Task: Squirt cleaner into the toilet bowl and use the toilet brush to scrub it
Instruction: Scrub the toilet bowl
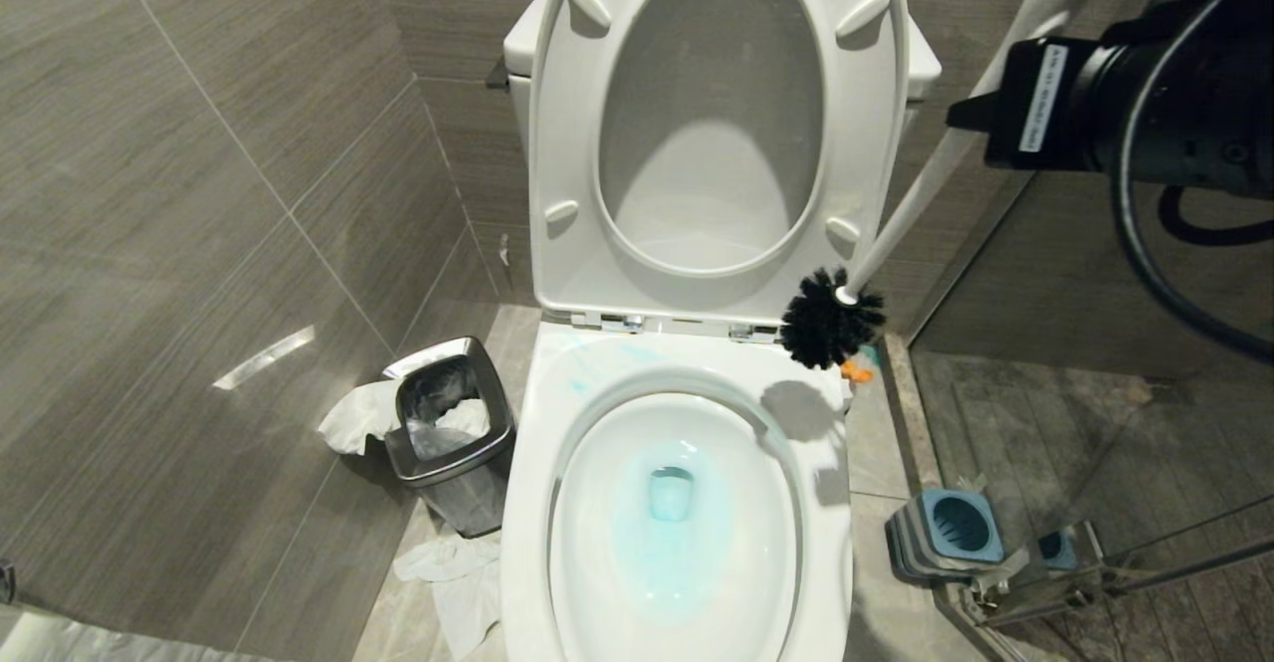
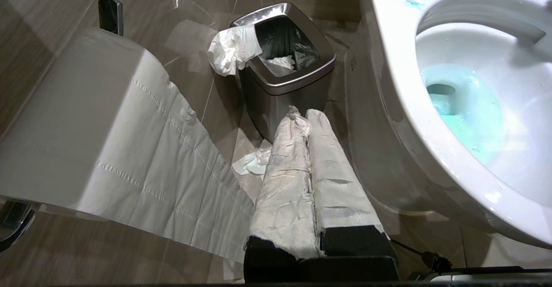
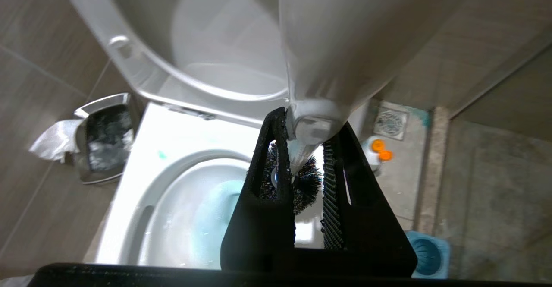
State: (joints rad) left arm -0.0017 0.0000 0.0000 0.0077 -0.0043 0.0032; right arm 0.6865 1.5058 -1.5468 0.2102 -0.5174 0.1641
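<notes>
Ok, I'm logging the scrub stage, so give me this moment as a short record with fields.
toilet brush: held in the air over the rim's far right corner, bristles not in the water
right gripper: shut on the brush handle
left gripper: shut, parked low by the steel bin
toilet bowl: seat raised
cleaner: teal tint in the water
brush holder: on the floor, right of the toilet

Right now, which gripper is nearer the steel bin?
Left. The left gripper hangs just beside the steel bin; the right gripper holds the toilet brush across the bowl.

A small square steel bin (image 1: 450, 433) stands on the floor tiles — crumpled white tissue (image 1: 350, 417) draped over its rim, a square blue-and-grey holder (image 1: 946, 533) well apart.
</notes>
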